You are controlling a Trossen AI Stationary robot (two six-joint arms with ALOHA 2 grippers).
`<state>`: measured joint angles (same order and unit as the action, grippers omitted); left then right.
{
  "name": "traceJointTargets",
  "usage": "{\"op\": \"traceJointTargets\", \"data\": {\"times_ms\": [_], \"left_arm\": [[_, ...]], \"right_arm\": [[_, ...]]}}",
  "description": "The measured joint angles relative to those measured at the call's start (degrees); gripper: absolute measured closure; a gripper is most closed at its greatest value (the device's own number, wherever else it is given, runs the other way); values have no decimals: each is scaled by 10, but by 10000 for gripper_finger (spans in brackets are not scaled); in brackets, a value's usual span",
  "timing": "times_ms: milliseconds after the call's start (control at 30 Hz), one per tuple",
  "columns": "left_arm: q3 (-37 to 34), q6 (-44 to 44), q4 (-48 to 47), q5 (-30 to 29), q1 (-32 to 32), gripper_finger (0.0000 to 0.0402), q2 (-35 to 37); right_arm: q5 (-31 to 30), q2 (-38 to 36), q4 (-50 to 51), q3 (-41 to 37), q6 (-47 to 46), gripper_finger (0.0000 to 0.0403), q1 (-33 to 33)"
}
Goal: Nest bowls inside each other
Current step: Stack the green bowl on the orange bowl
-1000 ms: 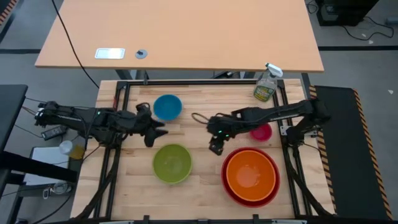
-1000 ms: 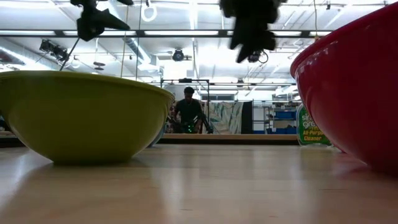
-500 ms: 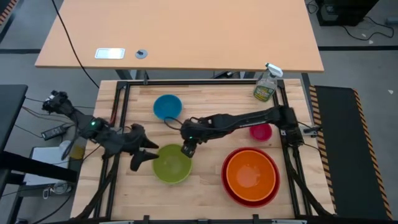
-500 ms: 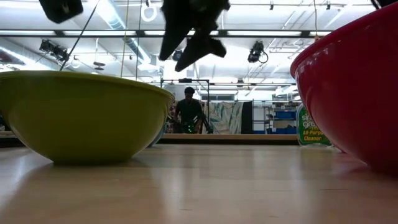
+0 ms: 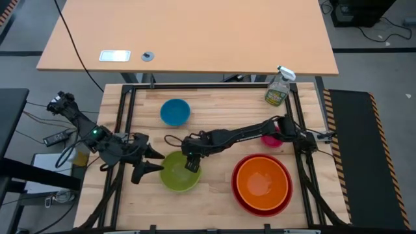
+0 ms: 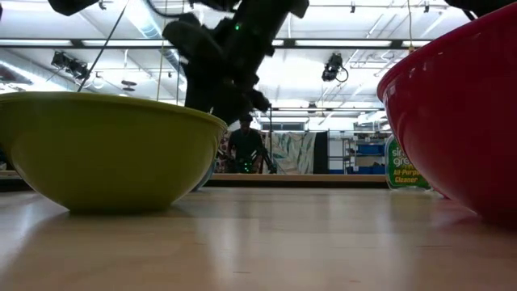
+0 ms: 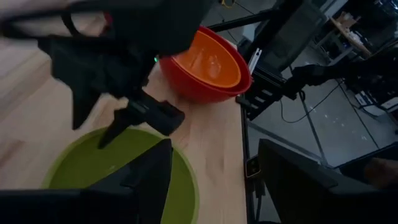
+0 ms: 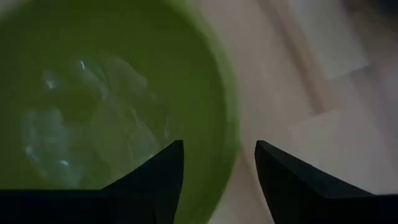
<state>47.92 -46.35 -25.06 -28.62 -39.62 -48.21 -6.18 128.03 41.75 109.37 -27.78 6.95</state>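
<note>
The lime green bowl (image 5: 178, 173) rests on its base near the table's middle front. My right gripper (image 5: 192, 163) hovers open over the bowl's far right rim (image 8: 229, 134), one finger above the inside and one above the outside; I see no touch. My left gripper (image 5: 151, 162) stands open just left of the green bowl, touching nothing. The orange bowl (image 5: 261, 180) sits inside the red bowl (image 5: 246, 205) at the front right. The blue bowl (image 5: 175, 111) stands at the far left. The pink bowl (image 5: 273, 138) sits partly under my right arm.
A clear spray bottle (image 5: 279, 88) stands at the table's far right corner. A black metal frame (image 5: 121, 123) runs round the table's edges. Bare wood lies between the green bowl and the red bowl. In the low view a person (image 6: 245, 148) shows far behind the table.
My right gripper has travelled from the table's middle toward the left and near edge and come down over the green bowl's rim, staying open. My left gripper has swung from beside the blue bowl toward the near edge, ending left of the green bowl. No bowl has moved.
</note>
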Motion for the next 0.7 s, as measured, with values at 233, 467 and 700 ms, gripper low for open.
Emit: {"op": "traceJointTargets", "data": {"times_ms": [233,467,700], "left_arm": [[0,-32,0,-4,0,159,0],[0,-46,0,-5,0,159,0],[0,-45,0,-5,0,159,0]], "right_arm": [[15,34,5,0,-11,226,5],[13,41,3,0,-16,309,8],[26,36,-6,2,-43,385,8]]}}
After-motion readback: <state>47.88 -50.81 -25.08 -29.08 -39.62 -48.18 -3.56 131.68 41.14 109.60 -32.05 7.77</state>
